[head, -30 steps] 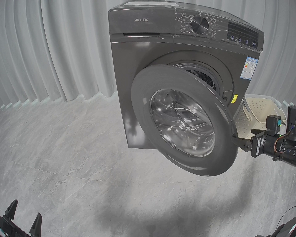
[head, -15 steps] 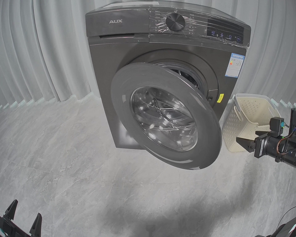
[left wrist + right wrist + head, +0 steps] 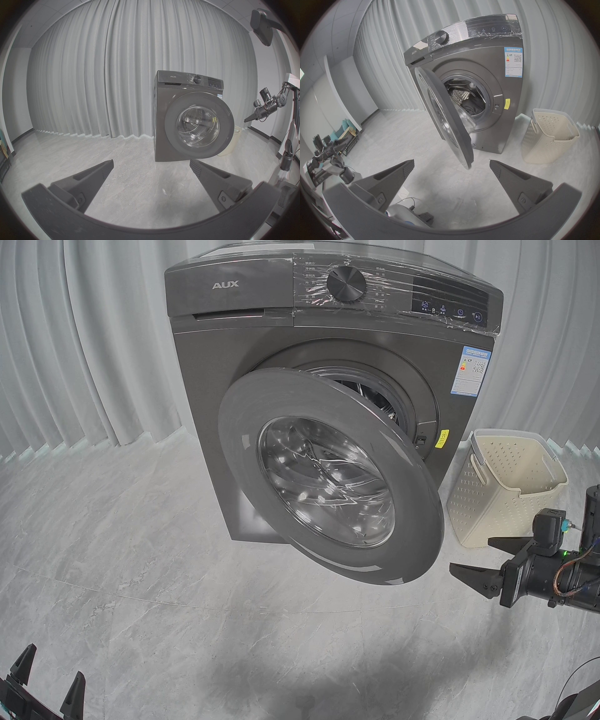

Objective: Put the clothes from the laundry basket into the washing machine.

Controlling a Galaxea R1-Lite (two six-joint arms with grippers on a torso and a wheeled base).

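The right gripper (image 3: 490, 562) hangs with its fingers spread wide and nothing between them, near the lower edge of the open door (image 3: 331, 477) and in front of the cream laundry basket (image 3: 476, 502). The basket stands just beside the washing machine (image 3: 312, 334). Dark clothes (image 3: 472, 106) lie inside the drum (image 3: 457, 92). The left gripper (image 3: 50, 671), low and well apart, is likewise spread wide and holds nothing.

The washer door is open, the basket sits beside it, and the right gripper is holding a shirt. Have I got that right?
Not quite. The right gripper holds nothing: the right wrist view shows it open and empty. The rest stands: the washer door is open and the basket sits beside it.
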